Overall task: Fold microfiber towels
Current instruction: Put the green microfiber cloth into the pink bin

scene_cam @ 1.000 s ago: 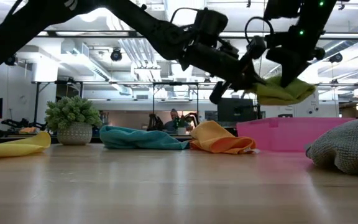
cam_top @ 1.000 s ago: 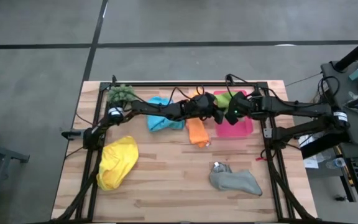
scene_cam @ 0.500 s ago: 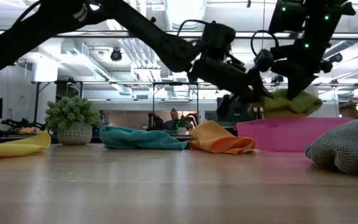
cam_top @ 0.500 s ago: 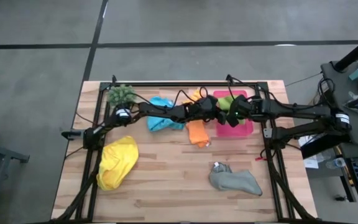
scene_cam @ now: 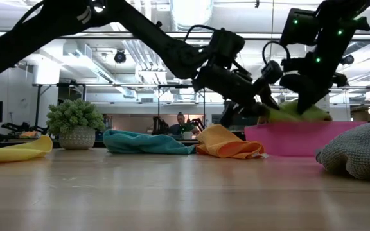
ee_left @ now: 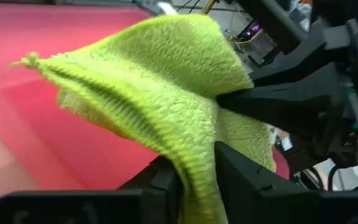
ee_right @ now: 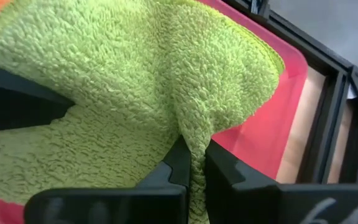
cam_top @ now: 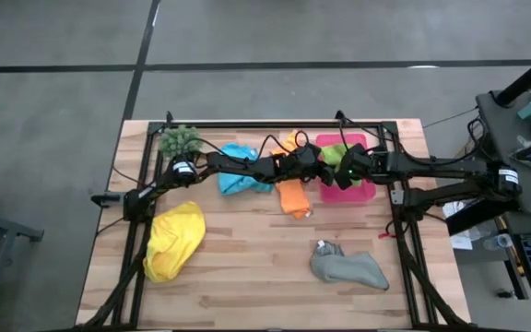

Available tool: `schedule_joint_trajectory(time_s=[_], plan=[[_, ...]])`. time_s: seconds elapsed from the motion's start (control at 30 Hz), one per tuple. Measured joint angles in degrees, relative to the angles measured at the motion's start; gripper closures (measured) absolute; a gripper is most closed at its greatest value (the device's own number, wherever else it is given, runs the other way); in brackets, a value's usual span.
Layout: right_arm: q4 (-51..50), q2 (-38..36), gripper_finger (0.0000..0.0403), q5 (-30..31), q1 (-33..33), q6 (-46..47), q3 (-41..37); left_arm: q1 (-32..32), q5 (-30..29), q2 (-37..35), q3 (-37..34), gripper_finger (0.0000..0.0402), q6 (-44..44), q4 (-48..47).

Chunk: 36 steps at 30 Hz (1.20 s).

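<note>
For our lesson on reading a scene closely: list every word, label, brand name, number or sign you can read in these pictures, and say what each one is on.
None can be read in any view.
The lime green towel, the pink tray, the other towels and the wooden table carry no print.
White bands on the arms in the high view are too small to read.
The screens and clutter in the room behind in the low view are too blurred to read.

no legible text, no labels, no brands, no numbers, no signs

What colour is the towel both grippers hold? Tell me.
Lime green towel, over the pink tray; clearest in the right wrist view.
</note>
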Motion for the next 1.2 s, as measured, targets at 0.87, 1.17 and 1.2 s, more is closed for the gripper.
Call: schedule_joint_trajectory(time_s=[0.87,1.17,1.2], plan=[[7.22,0.15,0.0390,0.10,-2.73,-3.54,-5.32,-0.22,2.71,-4.52,-1.85,0.0171,0.34,-3.59],[9.73,0.15,0.0390,-3.65,-3.32,-4.12,-5.67,-0.44,2.91,-8.52,-1.79,0.0171,1.61,-8.45],[9.80,0.17,0.0390,-3.62,-3.57,-4.24,-5.77,-0.48,2.98,-8.52,-1.79,0.0171,1.64,-9.25]])
